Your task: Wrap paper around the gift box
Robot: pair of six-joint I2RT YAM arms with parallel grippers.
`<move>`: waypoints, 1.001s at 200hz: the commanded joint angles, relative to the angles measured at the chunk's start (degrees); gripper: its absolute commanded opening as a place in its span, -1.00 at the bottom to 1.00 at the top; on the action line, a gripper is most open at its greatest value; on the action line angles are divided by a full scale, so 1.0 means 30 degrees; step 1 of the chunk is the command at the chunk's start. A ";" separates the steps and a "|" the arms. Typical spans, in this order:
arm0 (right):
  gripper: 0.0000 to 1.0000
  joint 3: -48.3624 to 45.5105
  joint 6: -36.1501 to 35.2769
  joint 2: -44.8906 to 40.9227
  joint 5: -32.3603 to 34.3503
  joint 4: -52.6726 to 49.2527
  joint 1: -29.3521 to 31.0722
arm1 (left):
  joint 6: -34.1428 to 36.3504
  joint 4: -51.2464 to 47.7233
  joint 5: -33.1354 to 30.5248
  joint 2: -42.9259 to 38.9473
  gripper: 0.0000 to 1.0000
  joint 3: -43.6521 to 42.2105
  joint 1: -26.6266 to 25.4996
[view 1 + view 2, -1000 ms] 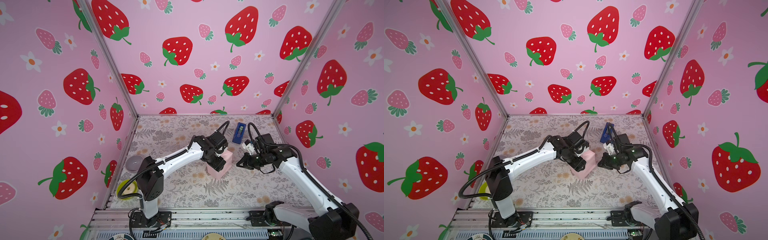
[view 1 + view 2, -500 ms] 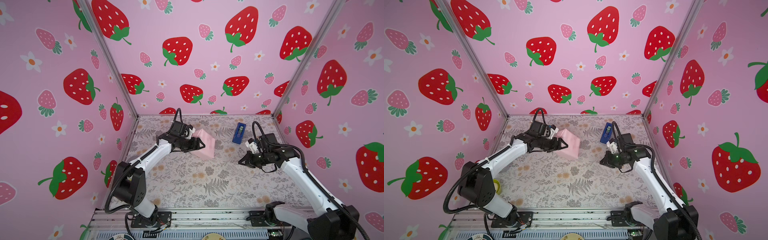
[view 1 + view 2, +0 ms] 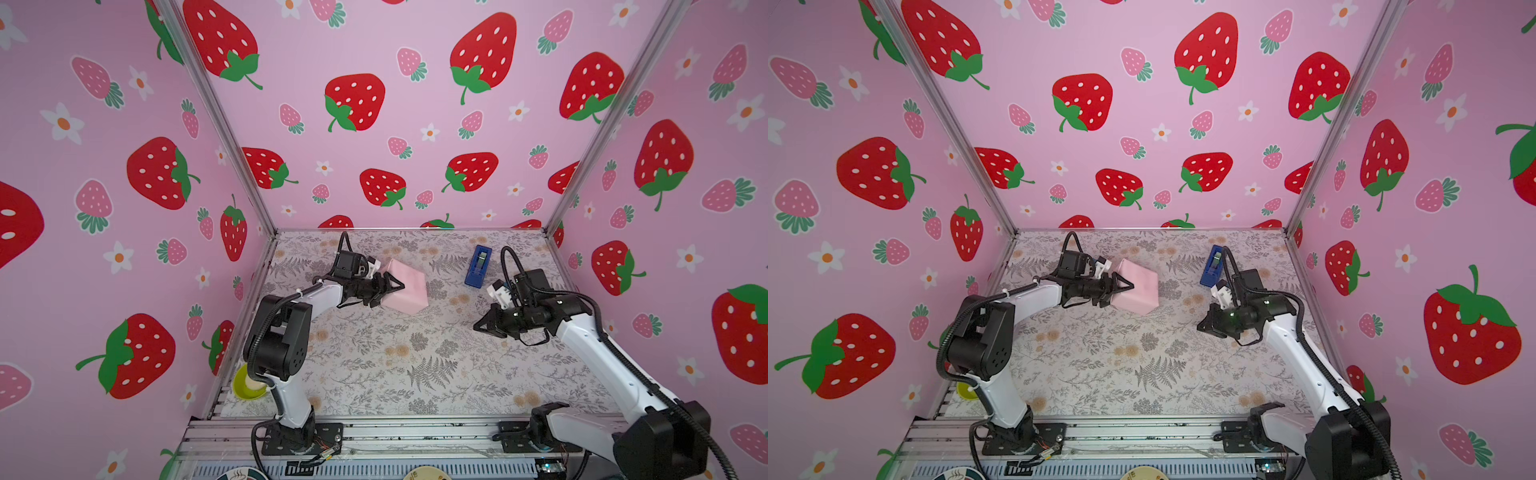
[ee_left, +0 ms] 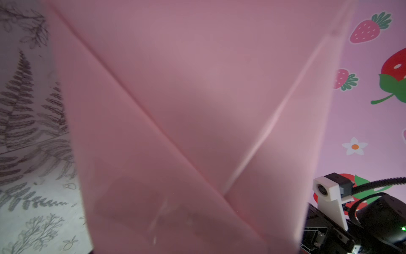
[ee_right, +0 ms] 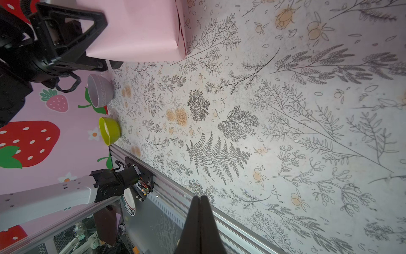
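The paper (image 3: 405,286) (image 3: 1138,291) is folded pale pink side out into a cube-shaped parcel, which sits tilted at the back left of the table. The gift box is hidden inside it. My left gripper (image 3: 384,286) (image 3: 1119,286) holds the parcel from its left, one finger (image 5: 72,28) over the top face and the other under it. In the left wrist view the paper (image 4: 197,110) fills the picture with diagonal folds and hides the jaws. My right gripper (image 3: 478,326) (image 5: 199,198) is shut on nothing, high over the mat and right of the parcel.
A blue tape dispenser (image 3: 478,266) (image 3: 1213,266) lies at the back right, behind my right arm. A yellow-green bowl (image 3: 247,382) (image 5: 108,130) and a grey bowl (image 5: 101,90) stand along the left wall. A metal rail (image 3: 415,432) runs along the table's front edge.
My left arm carried the pink parcel from the table's middle to the back left and then held it there. The right gripper drew back slightly toward the right and stayed shut.
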 commanded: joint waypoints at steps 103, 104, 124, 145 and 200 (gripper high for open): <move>-1.00 0.0012 -0.0058 0.0493 -0.0110 0.0251 -0.0116 | 0.3023 -0.3250 -0.2822 -0.0592 0.80 -0.1369 0.0105; -1.00 0.0027 -0.0050 0.0480 -0.0106 0.0265 -0.0116 | 0.3084 -0.3341 -0.2904 -0.0625 0.80 -0.1355 0.0107; -1.00 0.0231 -0.0058 0.0504 0.0177 0.0195 -0.0116 | 0.4196 -0.5046 -0.4080 -0.1215 0.84 -0.1140 0.0275; -1.00 0.0493 -0.0202 0.0670 0.1157 -0.0058 -0.0116 | 0.4902 -0.6085 -0.4891 -0.1841 0.87 -0.1136 0.0611; -0.23 0.1122 -0.0563 0.1364 0.4606 0.0756 -0.0231 | 0.6352 -0.8324 -0.6649 -0.3131 1.00 -0.0919 0.1154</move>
